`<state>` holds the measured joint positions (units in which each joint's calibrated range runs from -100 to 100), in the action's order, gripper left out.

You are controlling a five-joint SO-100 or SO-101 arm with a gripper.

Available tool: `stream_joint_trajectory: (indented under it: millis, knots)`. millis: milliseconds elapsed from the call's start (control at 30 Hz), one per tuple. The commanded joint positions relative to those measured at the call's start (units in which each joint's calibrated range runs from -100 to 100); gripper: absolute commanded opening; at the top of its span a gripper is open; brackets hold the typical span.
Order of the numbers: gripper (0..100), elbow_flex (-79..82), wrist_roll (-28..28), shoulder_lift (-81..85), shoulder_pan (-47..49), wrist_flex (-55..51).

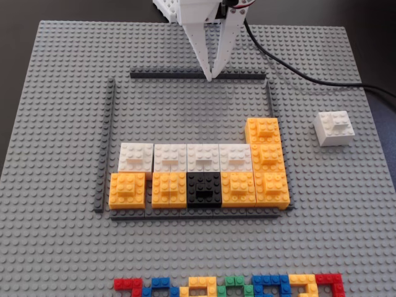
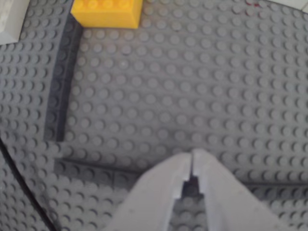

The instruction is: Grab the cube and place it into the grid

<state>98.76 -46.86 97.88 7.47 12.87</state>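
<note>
Gripper point(image 1: 211, 77) sat closed, empty, over grid point(image 1: 198, 75) far edge. Cube point(image 1: 334, 129) lay loose near baseplate point(image 1: 62, 93) right edge; you needed jaws opened wide, centred above it.

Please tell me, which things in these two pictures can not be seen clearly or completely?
- Row of coloured bricks: cut off by the bottom edge of the fixed view.
- Arm above the gripper: cut off by the top edge of the fixed view.
- Far grid bar: in the wrist view its middle is hidden behind the closed gripper.
- Loose white cube: in the wrist view only a blurred corner shows at the top left edge.
</note>
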Motion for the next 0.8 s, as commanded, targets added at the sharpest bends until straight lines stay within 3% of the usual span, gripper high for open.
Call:
stream_joint_trajectory:
  millis: [0, 500, 767]
  knots:
    - [0, -3.48, 0.15, 1.86, 1.4, -0.8]
    - [0, -29.39, 1.66, -18.17, 6.56, -2.42]
    - [0, -47.16, 7.52, -34.34, 10.76, -5.83]
